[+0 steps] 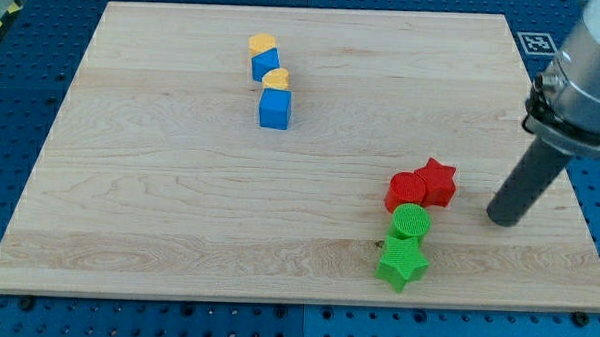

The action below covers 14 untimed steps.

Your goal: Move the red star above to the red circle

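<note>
Resting on the wooden board (179, 184) toward its near right part, the red star (438, 181) touches the right side of the red circle (406, 191), the two sitting side by side. Just nearer than the circle lies a green circle (410, 222), touching it, and a green star (402, 262) sits right against that, nearer still. The tip (501, 218) of the dark rod stands to the right of the red star, apart from it, close to the board's right edge. The arm has no fingers, only this rod. Far off on the left half, a yellow block (262, 44) tops a blue block (267, 65), then a second yellow block (275, 79) and a blue cube (275, 109) follow in a short line.
</note>
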### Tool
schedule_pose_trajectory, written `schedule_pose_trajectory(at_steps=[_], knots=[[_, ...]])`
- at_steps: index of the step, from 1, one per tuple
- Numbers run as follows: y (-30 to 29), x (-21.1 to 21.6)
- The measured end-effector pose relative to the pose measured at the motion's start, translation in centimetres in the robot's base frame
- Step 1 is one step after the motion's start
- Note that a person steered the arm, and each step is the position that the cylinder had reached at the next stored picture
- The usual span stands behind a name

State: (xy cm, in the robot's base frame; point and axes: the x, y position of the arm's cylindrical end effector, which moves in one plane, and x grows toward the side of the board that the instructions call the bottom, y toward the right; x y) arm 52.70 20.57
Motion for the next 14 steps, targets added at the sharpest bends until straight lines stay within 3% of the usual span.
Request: schedule_pose_trajectory(at_steps=[3, 5, 7, 8, 14], knots=[[-4.1, -6.6], [1.5, -3.6], [-0.9, 0.2], [-3.5, 0.0], [-6.7, -6.2]])
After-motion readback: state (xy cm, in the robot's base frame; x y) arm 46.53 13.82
